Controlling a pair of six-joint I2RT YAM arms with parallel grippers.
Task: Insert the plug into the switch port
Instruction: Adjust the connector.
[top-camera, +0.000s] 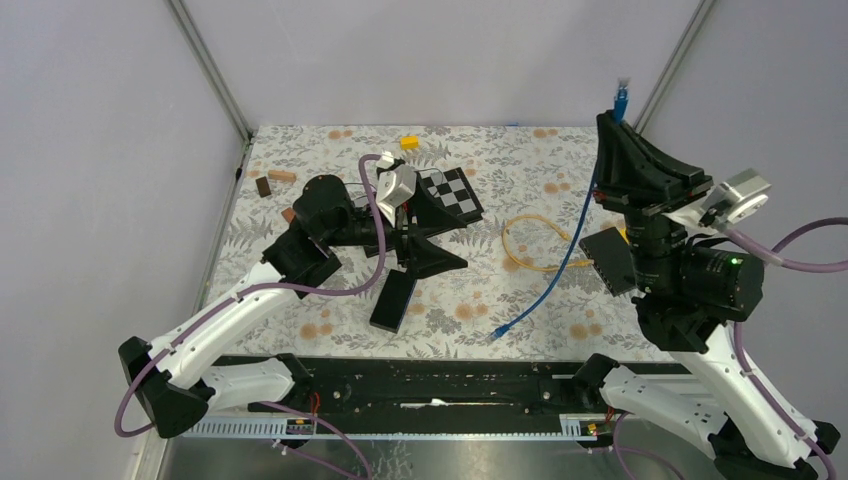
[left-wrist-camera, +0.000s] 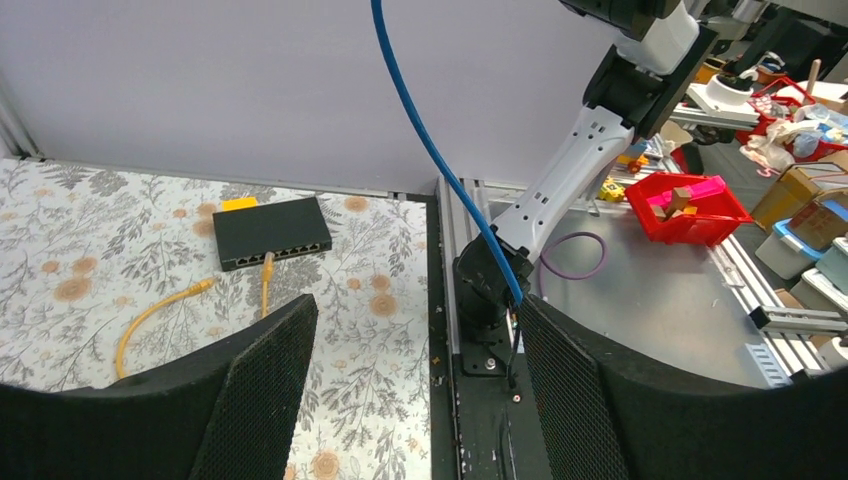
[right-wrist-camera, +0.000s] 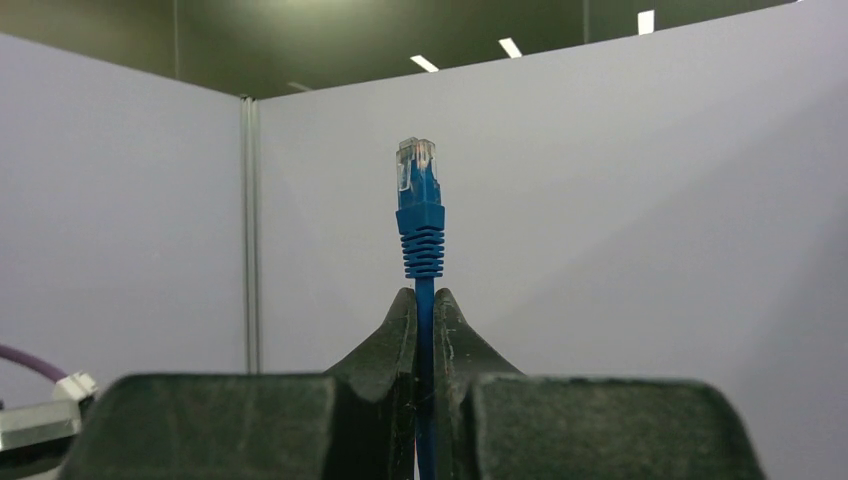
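Right gripper (right-wrist-camera: 425, 296) upright, pinching blue cable (right-wrist-camera: 421, 222)

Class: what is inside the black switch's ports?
A yellow cable reaches one port of the switch; whether its plug is seated cannot be told. The other ports' insides are too small to see.

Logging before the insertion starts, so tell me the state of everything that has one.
Left claw: open, empty.
Right claw: shut on thin blue network cable.
Clear plastic plug: upright above the claw, not inserted.
Black rectangular plastic switch: flat on table.
Thin yellow cable: loose on table, one end at a switch port.
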